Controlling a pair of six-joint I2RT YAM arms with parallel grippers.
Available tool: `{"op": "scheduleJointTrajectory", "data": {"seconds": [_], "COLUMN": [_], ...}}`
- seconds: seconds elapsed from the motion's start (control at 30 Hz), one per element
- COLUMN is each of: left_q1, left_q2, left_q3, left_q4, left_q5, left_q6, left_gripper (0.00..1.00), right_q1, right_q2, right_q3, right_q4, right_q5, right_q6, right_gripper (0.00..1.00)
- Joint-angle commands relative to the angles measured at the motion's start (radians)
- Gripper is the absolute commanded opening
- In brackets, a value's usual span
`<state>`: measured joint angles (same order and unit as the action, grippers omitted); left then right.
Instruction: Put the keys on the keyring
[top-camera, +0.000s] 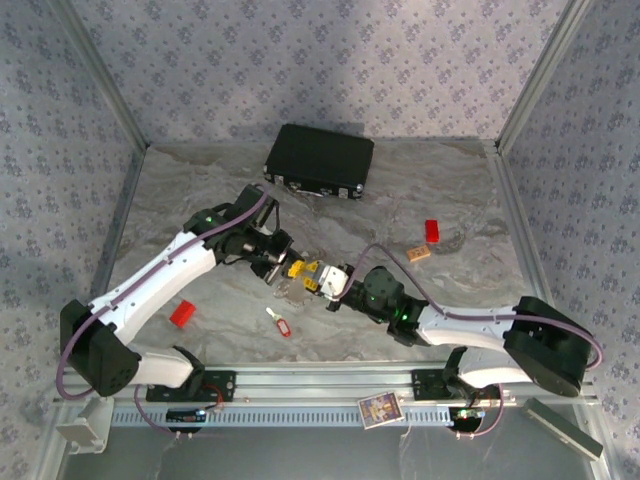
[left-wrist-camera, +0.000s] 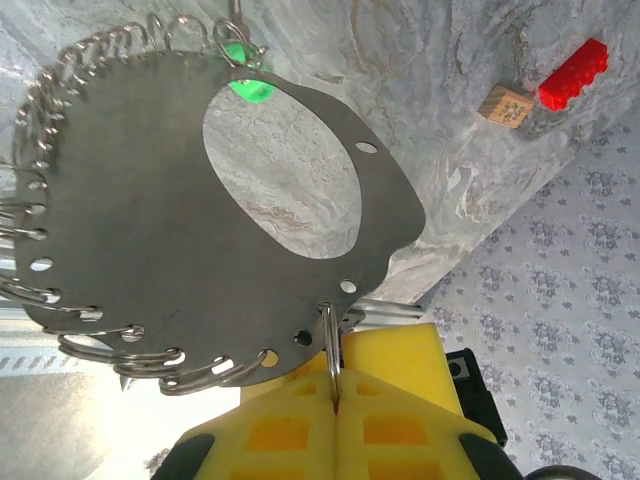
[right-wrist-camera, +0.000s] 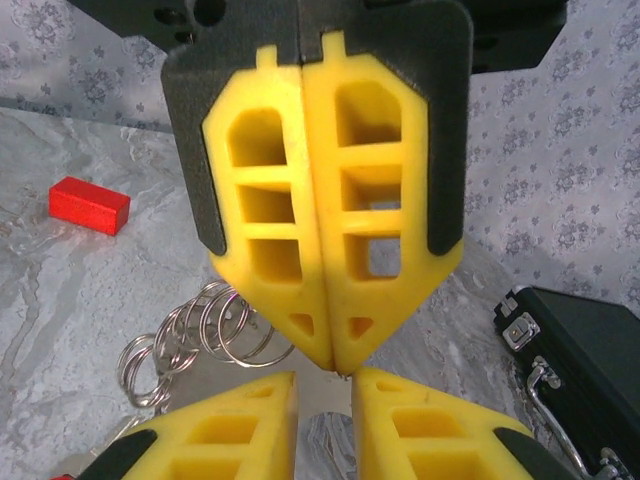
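Note:
The keyring (left-wrist-camera: 150, 190) is a flat grey metal disc with an oval hole and several small split rings (right-wrist-camera: 222, 328) round its rim. My left gripper (left-wrist-camera: 337, 385) is shut on one of those small rings and holds the disc above the table. A green key tag (left-wrist-camera: 246, 86) peeks past the disc's far edge, and I cannot tell whether it hangs on a ring. The key with the red tag (top-camera: 280, 323) lies on the table in front of both grippers. My right gripper (right-wrist-camera: 325, 398) faces the left fingertips (right-wrist-camera: 300, 330) tip to tip, jaws apart, holding nothing.
A black case (top-camera: 320, 160) lies at the back. One red block (top-camera: 182, 313) sits near the left arm. Another red block (top-camera: 432, 230) and a tan block (top-camera: 418, 253) lie to the right. Metal frame posts and patterned walls close in the table.

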<state>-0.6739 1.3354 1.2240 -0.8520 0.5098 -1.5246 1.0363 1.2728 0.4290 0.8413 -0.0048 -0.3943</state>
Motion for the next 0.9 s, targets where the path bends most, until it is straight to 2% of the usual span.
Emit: {"op": "scheduleJointTrajectory", "data": {"seconds": [0.0, 0.33, 0.7, 0.87], "left_q1": [0.002, -0.003, -0.008, -0.009], "left_q2": [-0.029, -0.032, -0.034, -0.032], "left_q3": [0.002, 0.000, -0.002, -0.002], "left_q4": [0.018, 0.022, 0.016, 0.018], "left_q5": [0.057, 0.061, 0.066, 0.069], "left_q6": [-0.090, -0.086, -0.086, -0.089], "left_gripper": [0.00, 0.00, 0.00, 0.00], "right_q1": [0.011, 0.015, 0.013, 0.014], "right_q2": [0.018, 0.047, 0.070, 0.068], "right_q3": [0.025, 0.033, 0.042, 0.043], "right_q4": [0.051, 0.090, 0.129, 0.137], "right_q5": [0.034, 0.080, 0.103, 0.093], "right_q6": [-0.018, -0.017, -0.004, -0.001], "right_gripper": [0.22, 0.18, 0.19, 0.14]}}
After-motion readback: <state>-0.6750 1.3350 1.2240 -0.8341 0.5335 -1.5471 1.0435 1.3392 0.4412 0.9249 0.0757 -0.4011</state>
